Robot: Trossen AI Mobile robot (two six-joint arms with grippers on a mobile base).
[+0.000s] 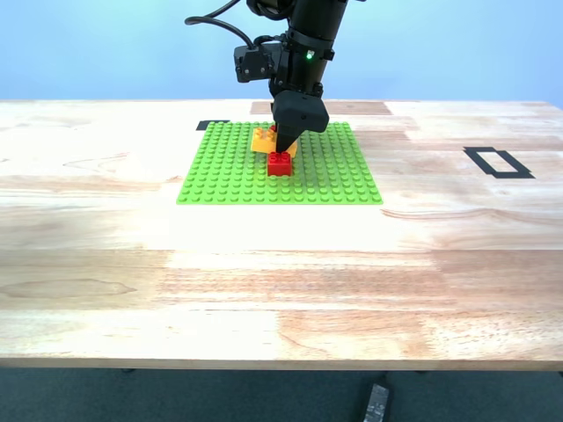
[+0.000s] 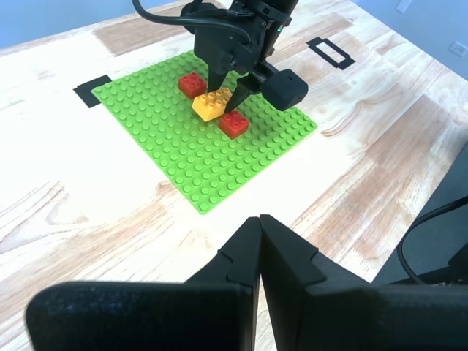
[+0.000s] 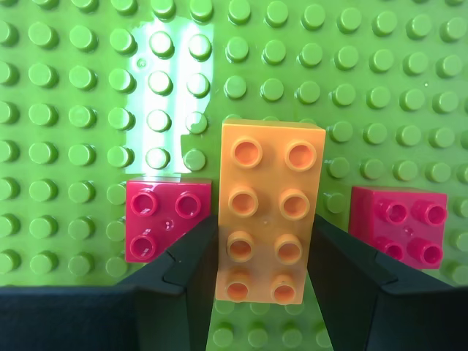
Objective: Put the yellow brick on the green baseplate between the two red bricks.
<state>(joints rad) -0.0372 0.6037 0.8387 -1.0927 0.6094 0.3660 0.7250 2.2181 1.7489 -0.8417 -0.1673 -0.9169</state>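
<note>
The green baseplate [image 1: 229, 176] lies flat on the wooden table, toward the far side in the exterior view. My second gripper [image 1: 281, 141] reaches down over it and is shut on the yellow brick [image 3: 267, 208], its fingers [image 3: 186, 267] pressing the brick's long sides. The brick [image 2: 210, 102] sits tilted between the two red bricks, one [image 3: 167, 218] on each side [image 3: 402, 227], and looks slightly raised off the studs. In the exterior view the near red brick [image 1: 280, 163] shows; the other is mostly hidden behind the gripper. My first gripper [image 2: 260, 223] hangs far from the plate, shut and empty.
A black tape rectangle [image 1: 499, 163] marks the table at the exterior view's right, and a black tape patch [image 1: 212, 125] sits at the plate's far corner. Bare wood [image 1: 281, 281] stretches from the plate to the table's front edge. A dark object [image 1: 376, 403] lies below that edge.
</note>
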